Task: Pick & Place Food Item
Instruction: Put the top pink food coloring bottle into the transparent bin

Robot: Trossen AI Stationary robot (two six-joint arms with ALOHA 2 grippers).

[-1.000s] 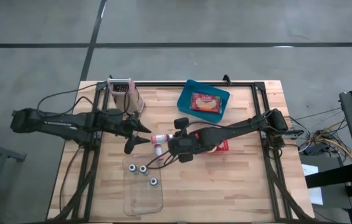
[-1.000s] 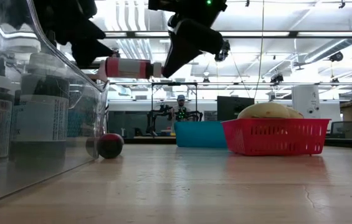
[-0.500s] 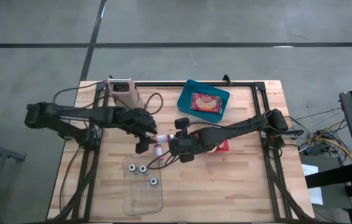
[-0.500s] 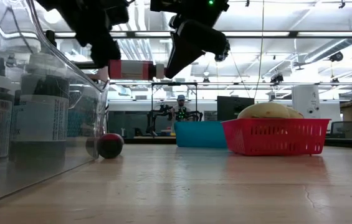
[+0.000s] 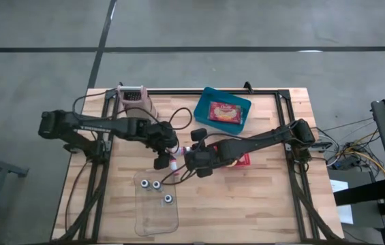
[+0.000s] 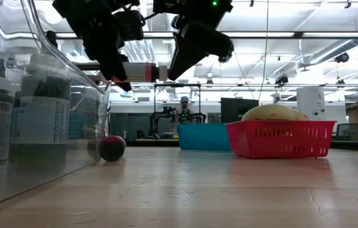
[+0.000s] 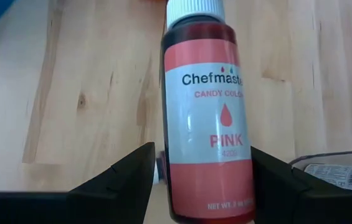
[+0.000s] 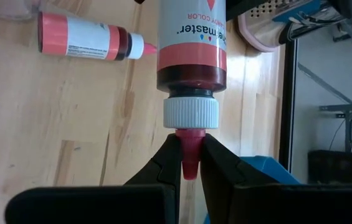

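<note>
In the high view we can barely make out the pink bottle (image 5: pixel 179 150): at frame centre only a short white-and-pink sliver shows between the two dark wrists, and the arms cover the rest. In the low view the left arm crosses in front of it at upper left, so only the label end (image 6: pixel 142 71) peeks out, lying level well above the tabletop. The clear tray (image 6: pixel 39 107) fills the left edge of that frame, cut off by the border, with labelled bottles inside that are blurred by its wall. A small dark red round thing (image 6: pixel 111 148) sits on the table just beside the tray; we cannot tell what it is.

The wrist views are plainer. The right gripper (image 8: pixel 190 163) is pinched nearly shut on the bottle's pink nozzle tip, below the white ribbed cap, holding the bottle (image 8: pixel 192 43) out ahead of it. The left gripper (image 7: pixel 203 171) stands just over half open, one finger (image 7: pixel 116 177) on either side of the bottle's base; the label (image 7: pixel 212 118) reads "Chefmaster Candy Color Pink". A gap seems to remain on the left side, though the base is cut off by the frame's lower edge, so contact there is uncertain.

A second pink bottle (image 8: pixel 88 38) lies on its side on the wood at the upper left of the right wrist view. A red basket (image 6: pixel 281 138) and a blue bin (image 6: pixel 204 136) stand at centre right in the low view.
</note>
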